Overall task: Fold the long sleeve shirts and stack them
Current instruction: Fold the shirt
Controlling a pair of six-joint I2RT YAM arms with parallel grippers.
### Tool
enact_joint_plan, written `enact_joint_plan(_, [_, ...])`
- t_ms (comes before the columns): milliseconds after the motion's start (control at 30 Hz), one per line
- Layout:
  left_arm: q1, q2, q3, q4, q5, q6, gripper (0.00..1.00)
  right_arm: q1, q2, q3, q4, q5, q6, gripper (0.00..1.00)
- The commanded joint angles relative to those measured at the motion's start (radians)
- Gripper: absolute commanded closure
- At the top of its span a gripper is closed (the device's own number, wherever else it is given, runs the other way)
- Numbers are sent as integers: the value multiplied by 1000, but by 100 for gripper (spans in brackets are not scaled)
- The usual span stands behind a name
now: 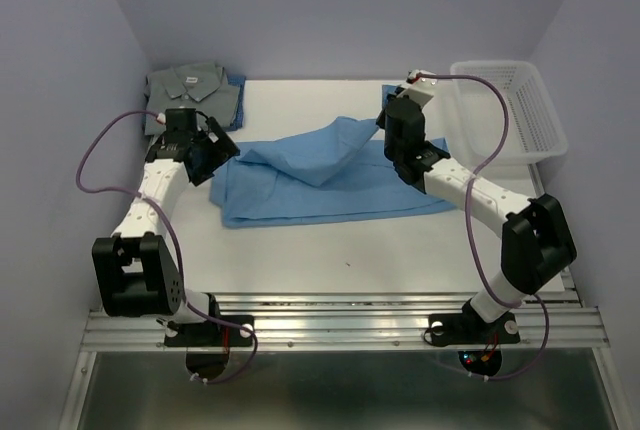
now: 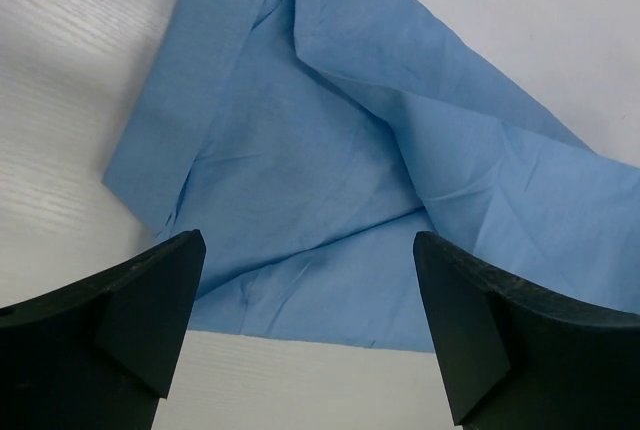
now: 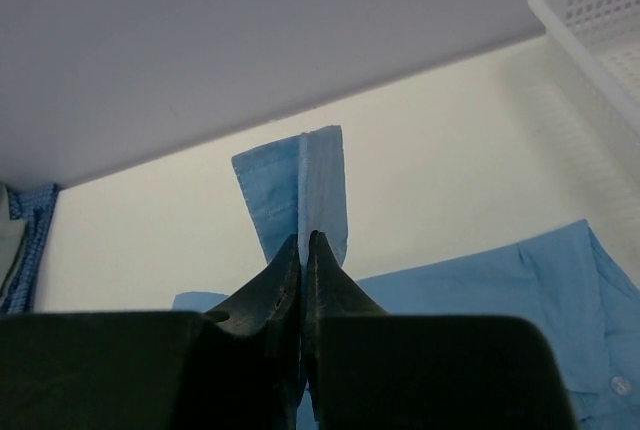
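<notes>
Light blue shirt (image 1: 320,175) mid table (image 1: 330,250), part-folded — right gripper (image 3: 303,240) clamped on its cuff (image 3: 300,175), left gripper (image 2: 310,242) agape w/ nothing held. Grey-green shirt (image 1: 190,90) (folded) at far-left corner; stacking not done yet.

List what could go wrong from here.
1. The right gripper pinches only a narrow strip of the light blue cloth shirt; it could slip free.
2. The left gripper hangs open above the shirt, pinning nothing, so a pull may drag the whole shirt.
3. The white plastic mesh basket sits close to the right arm and could get bumped.
</notes>
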Motion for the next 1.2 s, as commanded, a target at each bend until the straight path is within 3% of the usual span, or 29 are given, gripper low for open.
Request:
enact_joint_plan(0, [-33, 53, 83, 49, -22, -25, 1, -25, -40, -28, 26, 44, 25, 99])
enact_joint_plan(133, [-103, 146, 130, 62, -26, -28, 1, -54, -34, -53, 22, 67, 2, 99])
enact_joint_plan(367, [-160, 287, 213, 69, -4, -18, 1, -116, -2, -77, 21, -53, -63, 99])
enact_joint_plan(833, [-191, 505, 408, 71, -5, -6, 1, -116, 17, -154, 22, -122, -81, 99])
enact_joint_plan(1167, [-196, 718, 666, -78, -158, 77, 2, -116, 32, -142, 22, -199, -94, 99])
